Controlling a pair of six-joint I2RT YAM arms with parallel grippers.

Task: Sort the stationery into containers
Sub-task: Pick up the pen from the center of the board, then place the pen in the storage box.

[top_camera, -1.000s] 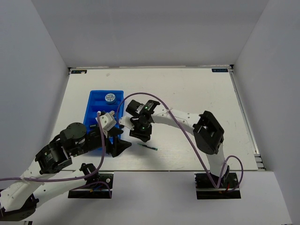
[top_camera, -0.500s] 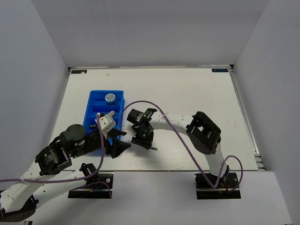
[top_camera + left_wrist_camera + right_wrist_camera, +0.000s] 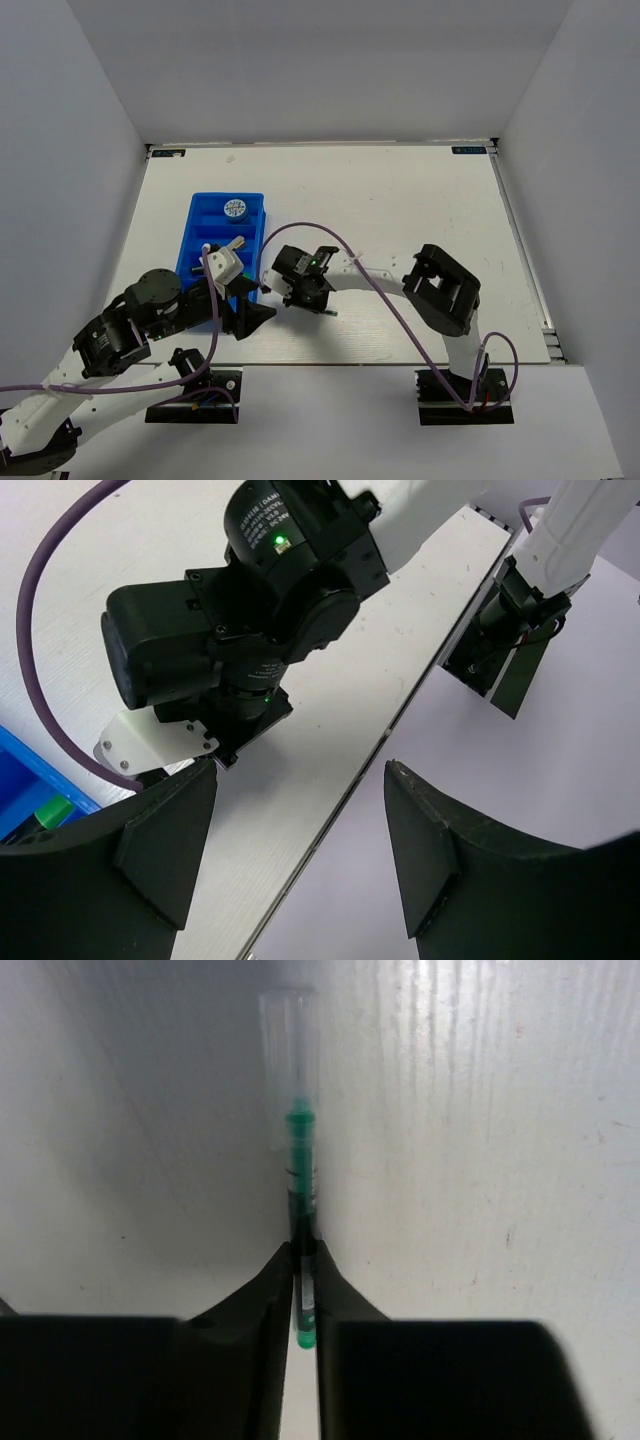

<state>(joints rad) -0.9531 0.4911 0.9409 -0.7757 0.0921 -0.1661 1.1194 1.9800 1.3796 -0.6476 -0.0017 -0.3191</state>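
— From the top view, where is your right claw?

— Your right claw (image 3: pixel 303 293) is low over the table (image 3: pixel 420 210), just off the tray (image 3: pixel 196 232) at its 4 o'clock corner. A bit of the pen (image 3: pixel 327 314) shows at the claw's 4 o'clock. The roll (image 3: pixel 235 209) sits in the tray's 12 o'clock end.

— And your left claw?

— Your left claw (image 3: pixel 252 306) hangs beside the tray's near end, at 9 o'clock of the right one, close to it.

— What does your left wrist view tell you?

— The left claw (image 3: pixel 300 772) is spread wide with nothing between its fingers (image 3: pixel 165 845). The right claw's body fills 11 o'clock. At 8 o'clock is a corner of the tray (image 3: pixel 25 775), with a green-ended marker (image 3: pixel 42 815) in it.

— And your right wrist view?

— The pen (image 3: pixel 301 1190) lies flat on the table (image 3: pixel 480 1140), running from 6 to 12 o'clock, its clear cap at the 12 o'clock end. Your right claw (image 3: pixel 303 1285) is pinched down to a slit, and its fingers (image 3: pixel 262 1295) grip the pen's near end on both sides.
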